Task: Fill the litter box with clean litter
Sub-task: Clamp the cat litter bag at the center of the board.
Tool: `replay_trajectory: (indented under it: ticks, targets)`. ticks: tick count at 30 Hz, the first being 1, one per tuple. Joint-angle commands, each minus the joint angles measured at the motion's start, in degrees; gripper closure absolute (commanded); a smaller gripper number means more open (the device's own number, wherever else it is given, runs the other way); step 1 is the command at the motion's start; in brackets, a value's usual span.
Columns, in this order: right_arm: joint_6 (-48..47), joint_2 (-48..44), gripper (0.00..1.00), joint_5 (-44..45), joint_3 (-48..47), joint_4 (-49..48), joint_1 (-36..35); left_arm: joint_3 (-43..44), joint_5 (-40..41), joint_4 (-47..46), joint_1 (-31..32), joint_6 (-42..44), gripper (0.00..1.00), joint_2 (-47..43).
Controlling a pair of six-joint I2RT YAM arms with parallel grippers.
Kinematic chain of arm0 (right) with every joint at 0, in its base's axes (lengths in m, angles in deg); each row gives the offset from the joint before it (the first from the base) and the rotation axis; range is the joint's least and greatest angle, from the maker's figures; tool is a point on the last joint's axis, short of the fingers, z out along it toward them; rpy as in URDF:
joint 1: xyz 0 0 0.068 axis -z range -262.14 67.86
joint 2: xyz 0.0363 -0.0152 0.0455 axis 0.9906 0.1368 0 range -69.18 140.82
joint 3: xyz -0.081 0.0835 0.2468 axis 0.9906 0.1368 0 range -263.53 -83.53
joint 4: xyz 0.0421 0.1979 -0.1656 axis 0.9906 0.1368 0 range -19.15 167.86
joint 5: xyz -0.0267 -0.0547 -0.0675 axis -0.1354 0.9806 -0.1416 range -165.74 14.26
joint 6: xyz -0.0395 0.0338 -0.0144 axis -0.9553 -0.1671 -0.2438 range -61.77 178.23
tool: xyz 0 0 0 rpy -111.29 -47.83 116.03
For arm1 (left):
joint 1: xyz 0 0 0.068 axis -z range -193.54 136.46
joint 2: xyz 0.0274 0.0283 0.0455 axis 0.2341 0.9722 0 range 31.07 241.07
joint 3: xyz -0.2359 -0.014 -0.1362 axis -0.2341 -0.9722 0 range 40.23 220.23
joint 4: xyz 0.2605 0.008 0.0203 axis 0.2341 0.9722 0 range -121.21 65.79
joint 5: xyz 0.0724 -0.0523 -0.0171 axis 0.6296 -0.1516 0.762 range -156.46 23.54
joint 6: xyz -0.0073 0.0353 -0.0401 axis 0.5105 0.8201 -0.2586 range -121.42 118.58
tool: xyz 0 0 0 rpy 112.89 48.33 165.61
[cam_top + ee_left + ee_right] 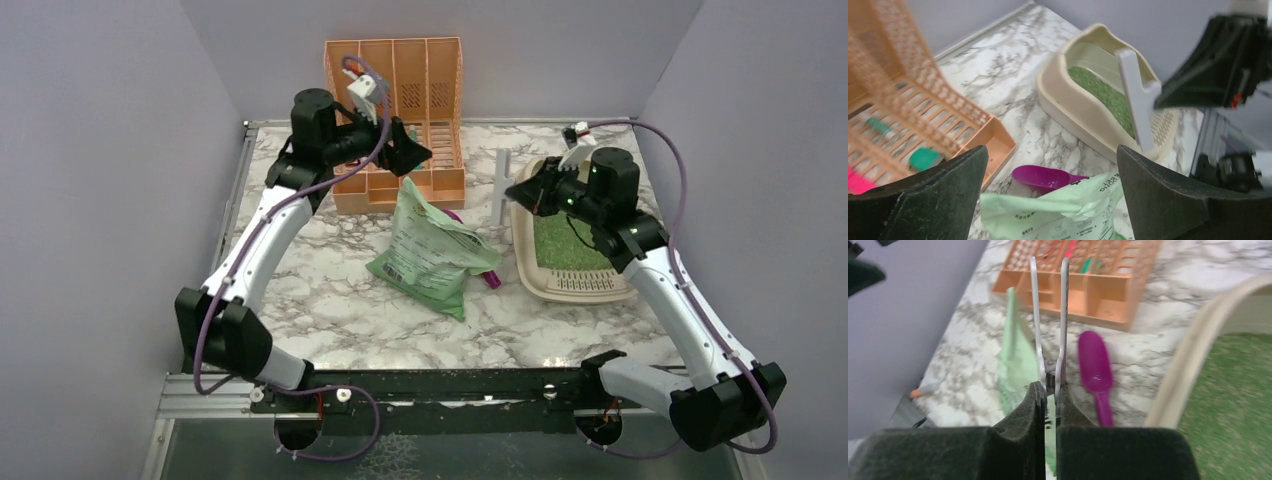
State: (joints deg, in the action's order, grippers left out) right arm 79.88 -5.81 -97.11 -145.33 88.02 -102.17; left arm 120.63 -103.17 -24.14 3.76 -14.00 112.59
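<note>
**Right pincer clamped on white clip; litter lies in the box**

- Tabletop [330,310]: marbled slab, carries everything below.
- Peach slatted organizer [440,70]: at the far edge, left of middle. Small coloured items lie in its slots, too blurred to name.
- Litter box [575,287]: beige tray along the right edge, reaching toward the far right corner, with the grille end facing the near edge.
- Pale green bag [430,250]: lies slumped mid-tabletop, between organizer and litter box.
- Clean litter [560,245]: a grainy green layer inside the litter box, covering its floor behind the grille.
- Left pincer [412,150]: spread wide and holding nothing, above the organizer's near right corner.
- Right pincer [522,192]: pressed together, pinching the white clip [500,185] at its spring end. The clip stands upright just left of the litter box's rim.
- Purple scoop [1094,362]: on the tabletop between bag and litter box, partly under the bag.
</note>
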Motion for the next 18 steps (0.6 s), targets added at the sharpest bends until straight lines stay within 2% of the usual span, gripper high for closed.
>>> replay_trajectory:
  ticks: [1, 3, 7, 9, 11, 13, 18]
  targets:
    - [-3.76, -1.17, 0.99, 13.56, -5.69, 10.11, 2.34, 8.62, -22.27, 6.63, 2.04, 17.38, 0.01, 9.69]
    - [-4.86, -1.70, 0.99, 16.38, -6.22, 12.37, 2.52, 14.98, -23.02, 14.99, 3.73, 24.46, 0.01, 15.38]
    - [-5.93, -3.97, 0.99, 17.06, -6.07, 14.49, 2.51, 28.75, -17.36, 36.46, 8.12, 39.82, 0.01, 28.00]
    - [-6.37, -4.63, 0.99, 16.44, -5.77, 15.51, 2.51, 33.68, -14.03, 43.34, 9.63, 43.88, 0.01, 33.44]
    - [-6.53, -5.12, 0.99, 15.47, -5.29, 16.01, 2.54, 36.85, -12.35, 47.34, 10.46, 45.78, 0.01, 37.58]
    - [-6.55, -5.43, 0.99, 14.71, -4.57, 16.13, 2.49, 38.31, -14.06, 49.94, 10.72, 47.84, 0.02, 40.24]
    - [-6.48, -5.05, 0.99, 13.27, -2.89, 16.19, 2.49, 36.56, -18.55, 52.69, 10.83, 52.34, 0.03, 40.72]
